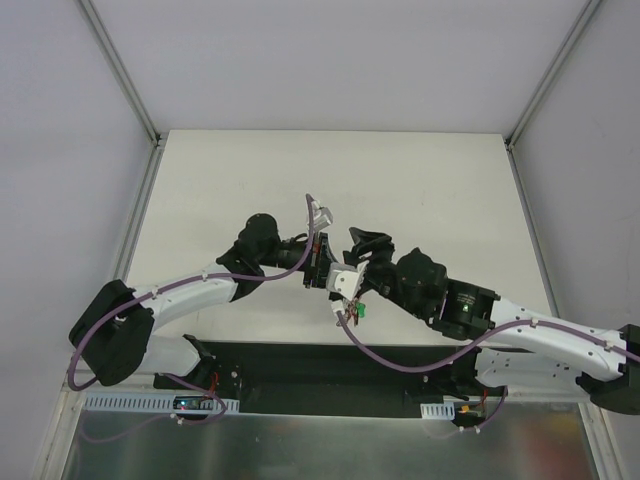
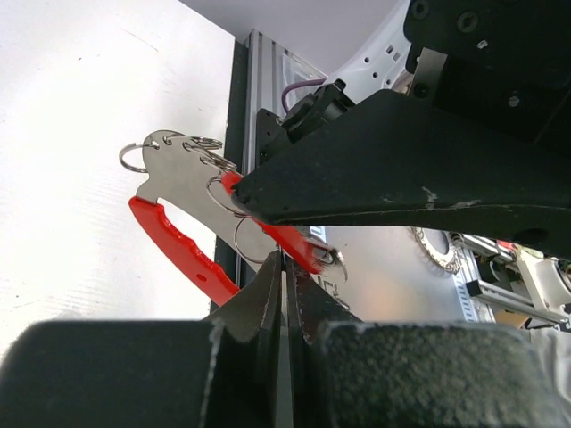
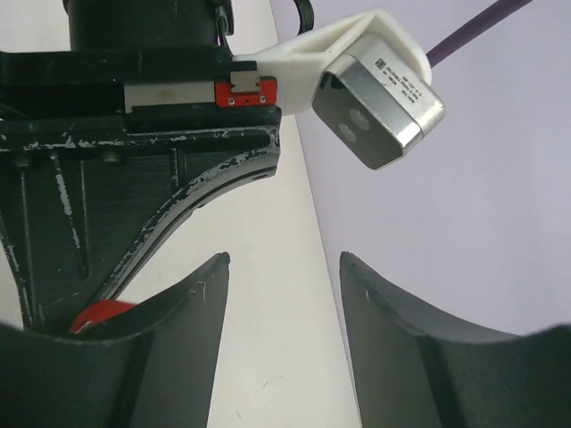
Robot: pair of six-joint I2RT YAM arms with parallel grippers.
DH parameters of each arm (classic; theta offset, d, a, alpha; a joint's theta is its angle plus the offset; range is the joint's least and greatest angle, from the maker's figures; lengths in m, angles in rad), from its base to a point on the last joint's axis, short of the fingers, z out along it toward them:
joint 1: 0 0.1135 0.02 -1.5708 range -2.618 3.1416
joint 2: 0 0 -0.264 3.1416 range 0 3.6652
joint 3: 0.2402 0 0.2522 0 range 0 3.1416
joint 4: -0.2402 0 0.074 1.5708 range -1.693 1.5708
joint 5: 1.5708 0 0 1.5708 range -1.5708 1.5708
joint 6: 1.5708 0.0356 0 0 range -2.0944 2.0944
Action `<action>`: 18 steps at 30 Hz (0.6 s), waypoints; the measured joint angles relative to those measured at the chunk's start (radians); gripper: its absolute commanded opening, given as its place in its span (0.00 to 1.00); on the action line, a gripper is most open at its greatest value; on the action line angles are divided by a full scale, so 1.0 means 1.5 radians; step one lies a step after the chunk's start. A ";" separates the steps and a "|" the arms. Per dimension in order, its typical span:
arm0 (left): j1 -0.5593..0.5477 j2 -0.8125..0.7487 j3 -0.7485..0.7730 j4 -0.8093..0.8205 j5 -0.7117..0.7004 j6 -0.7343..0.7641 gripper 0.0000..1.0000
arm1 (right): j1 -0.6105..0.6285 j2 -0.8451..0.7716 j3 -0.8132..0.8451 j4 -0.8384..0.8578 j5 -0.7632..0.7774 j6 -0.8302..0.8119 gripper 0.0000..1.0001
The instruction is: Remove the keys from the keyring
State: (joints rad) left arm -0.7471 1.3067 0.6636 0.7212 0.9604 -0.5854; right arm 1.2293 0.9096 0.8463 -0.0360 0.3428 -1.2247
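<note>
- Plainly, the left gripper [image 2: 284, 283] was clenched on the near end of the keyring [image 2: 178, 241], with its two fingers pressed together and only a slit between them. I judged that it served as the anchor, steadying the ring so the other arm could work the keys [image 1: 347, 314] loose.
- The right gripper [image 3: 284, 267] stood released, with nothing between its fingers. One finger lay across the red loop's upper limb in the left wrist view. In its own view a scrap of red showed outside the fingers, at 8 o'clock. That looked like lining up for a grasp rather than a hold.
- The keyring appeared to be lifted off the table [image 1: 420, 180]. It was held where the two arms met, only a little toward 6 o'clock from the table's centre and well back from the front edge.
- In the left wrist view the red crescent's long axis ran from the fingers at 5 o'clock out toward 10 o'clock. A flat silver blade [image 2: 192, 178], likely one of the keys, sat with small wire rings at the far end.
- From above, the bunch dangled toward 6 o'clock beneath the grippers, with the green bit [image 1: 360, 311] on its 3 o'clock side.
</note>
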 measured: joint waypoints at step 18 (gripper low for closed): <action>0.002 -0.041 -0.060 0.116 0.000 -0.018 0.00 | -0.019 -0.033 0.094 -0.046 0.040 0.220 0.53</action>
State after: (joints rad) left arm -0.7444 1.2449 0.5739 0.8955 0.9604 -0.6117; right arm 1.2007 0.8600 0.9871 -0.1047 0.4034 -0.8944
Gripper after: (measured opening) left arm 0.006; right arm 0.564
